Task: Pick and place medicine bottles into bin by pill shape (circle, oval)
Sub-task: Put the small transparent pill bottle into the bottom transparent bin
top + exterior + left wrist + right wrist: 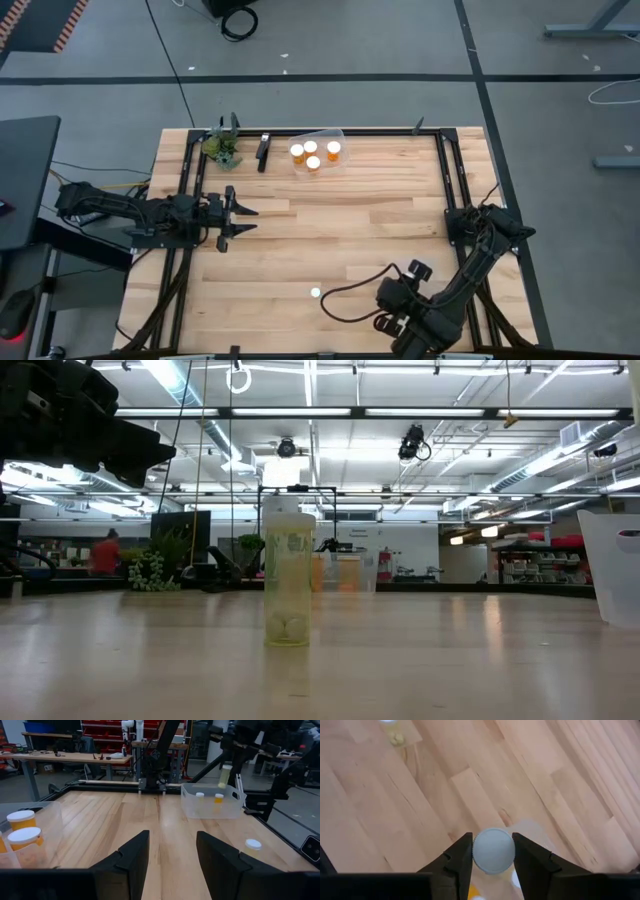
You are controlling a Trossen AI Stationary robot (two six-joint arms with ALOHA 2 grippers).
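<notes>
One bottle in right end effector, body probably hidden under cap.

Two dark jointed arms, black cabling, angular black fingers.

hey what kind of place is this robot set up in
Most likely a robotics lab or industrial workshop. The low view shows a high open ceiling with strip lights and ducting. The left wrist view shows red storage shelving and a workbench behind the wooden table.
</notes>
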